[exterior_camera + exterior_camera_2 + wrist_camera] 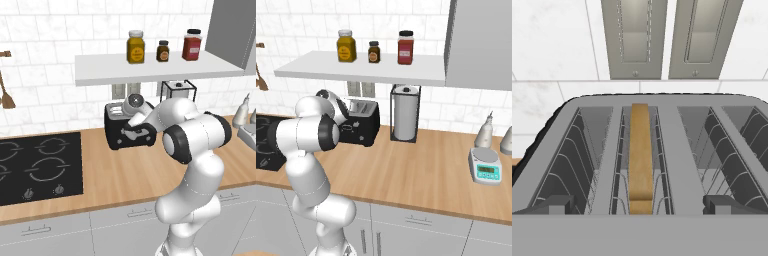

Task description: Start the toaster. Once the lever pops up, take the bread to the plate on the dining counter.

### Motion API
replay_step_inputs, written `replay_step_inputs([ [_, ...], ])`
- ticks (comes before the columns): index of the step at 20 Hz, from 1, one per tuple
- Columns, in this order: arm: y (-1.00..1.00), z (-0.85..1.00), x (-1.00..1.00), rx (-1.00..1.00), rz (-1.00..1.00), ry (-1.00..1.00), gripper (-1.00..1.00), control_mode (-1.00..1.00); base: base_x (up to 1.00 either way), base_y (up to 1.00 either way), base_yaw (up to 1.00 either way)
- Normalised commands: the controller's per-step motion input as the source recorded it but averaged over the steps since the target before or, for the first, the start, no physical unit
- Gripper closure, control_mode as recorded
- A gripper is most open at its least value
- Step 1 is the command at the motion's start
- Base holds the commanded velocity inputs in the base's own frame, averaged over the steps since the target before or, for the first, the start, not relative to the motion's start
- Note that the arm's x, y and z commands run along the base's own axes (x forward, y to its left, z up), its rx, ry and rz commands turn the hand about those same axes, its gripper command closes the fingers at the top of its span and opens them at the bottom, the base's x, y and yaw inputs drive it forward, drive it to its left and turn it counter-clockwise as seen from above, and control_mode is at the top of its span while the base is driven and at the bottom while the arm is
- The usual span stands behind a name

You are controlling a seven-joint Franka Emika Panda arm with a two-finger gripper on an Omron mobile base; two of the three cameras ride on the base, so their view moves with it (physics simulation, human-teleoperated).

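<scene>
the toaster [127, 131] is seen on the wood worktop, under the shelf [150, 67] of three jars. the bread [640, 155] is stood on edge in the toaster's second slot from the left, so that it can be toasted. the gripper [640, 205] is held just above the toaster, fingers spread wide, nothing gripped. white marks on the toaster's front cannot be read.

The arm covers much of the toaster [116, 131] front, and its right slot runs off the hand view.
</scene>
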Motion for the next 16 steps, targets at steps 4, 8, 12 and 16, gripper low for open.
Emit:
replay_step_inputs([
  [4, 0.0, 0.0, 0.0, 0.0, 0.0, 0.0, -1.0, -1.0, 0.0, 0.0, 0.0],
  [8, 0.0, 0.0, 0.0, 0.0, 0.0, 0.0, -1.0, -1.0, 0.0, 0.0, 0.0],
  [12, 0.0, 0.0, 0.0, 0.0, 0.0, 0.0, -1.0, -1.0, 0.0, 0.0, 0.0],
  [16, 0.0, 0.0, 0.0, 0.0, 0.0, 0.0, -1.0, -1.0, 0.0, 0.0, 0.0],
])
